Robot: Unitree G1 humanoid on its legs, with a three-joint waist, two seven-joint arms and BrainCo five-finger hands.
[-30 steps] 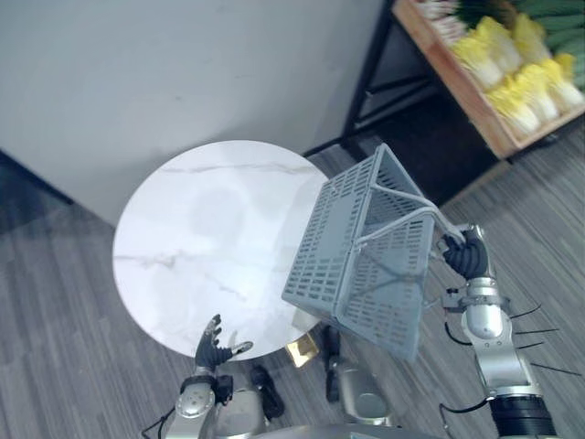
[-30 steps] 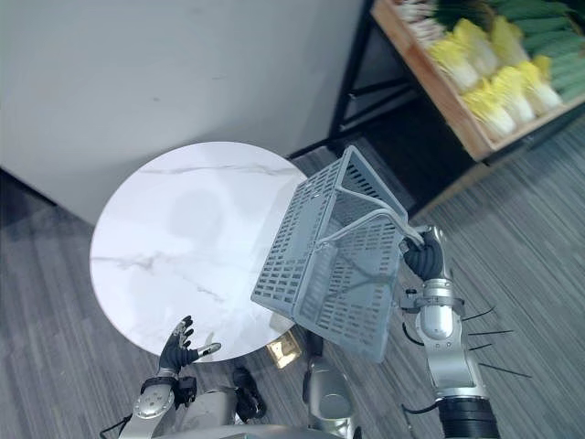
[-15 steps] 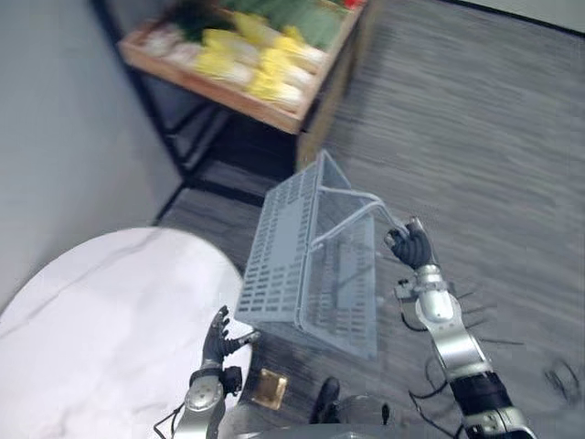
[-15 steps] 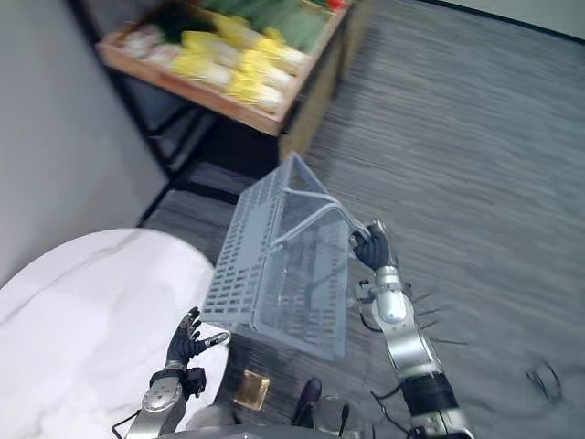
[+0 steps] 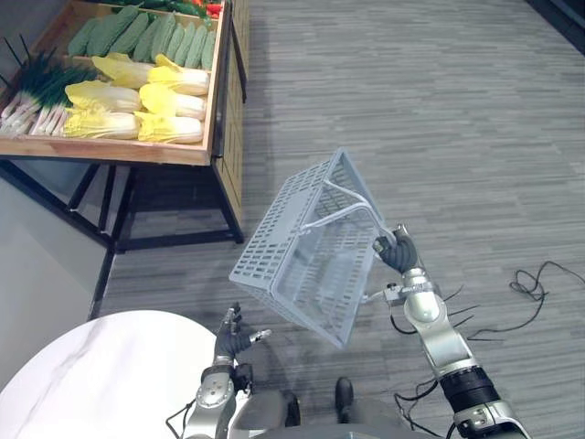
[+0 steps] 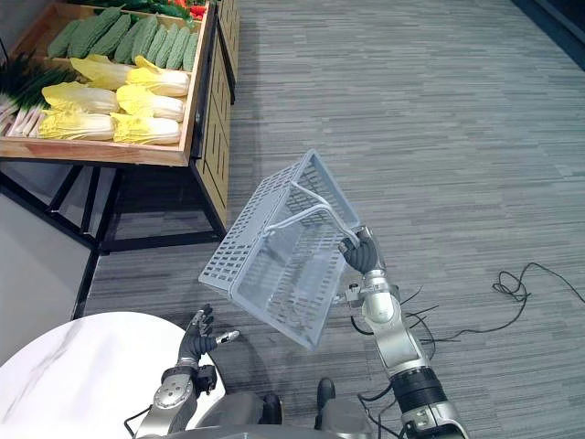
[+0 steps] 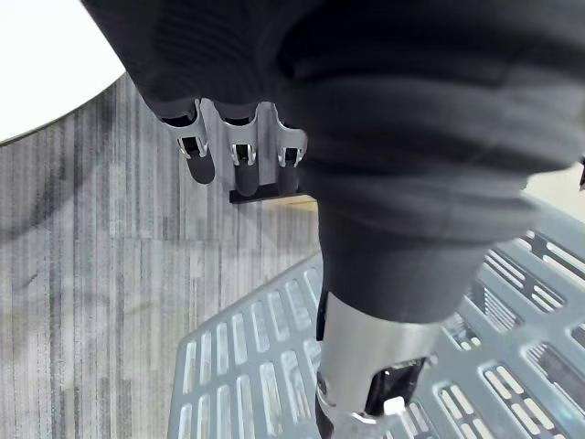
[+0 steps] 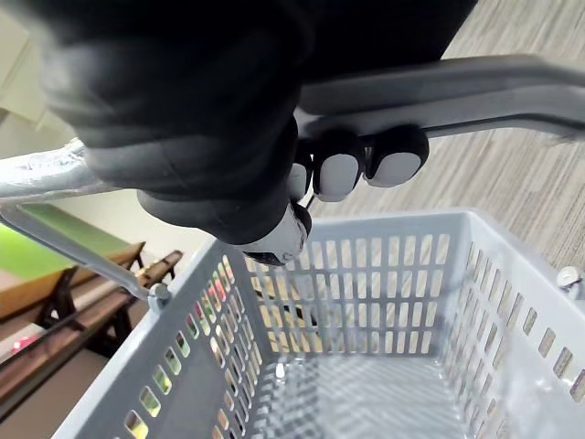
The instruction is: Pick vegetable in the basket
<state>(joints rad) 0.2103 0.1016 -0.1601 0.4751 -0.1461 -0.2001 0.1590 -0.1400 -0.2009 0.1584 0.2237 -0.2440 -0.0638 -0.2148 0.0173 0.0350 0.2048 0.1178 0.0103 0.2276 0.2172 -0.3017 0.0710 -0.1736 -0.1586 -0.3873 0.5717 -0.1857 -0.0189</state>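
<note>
Clamping the handle (image 8: 475, 78) of the tilted basket (image 5: 311, 265), the right robot hand (image 5: 398, 253) hides its middle; left robot hand (image 5: 235, 338) spread

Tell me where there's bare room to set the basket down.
The white round table beside the left hand is bare. The grey floor right of the wooden crate is open too. The crate is packed with vegetables. The basket hangs from the right hand.

Basket (image 5: 306, 251) right of table (image 5: 82, 375); crate (image 5: 110, 152) behind, left.
</note>
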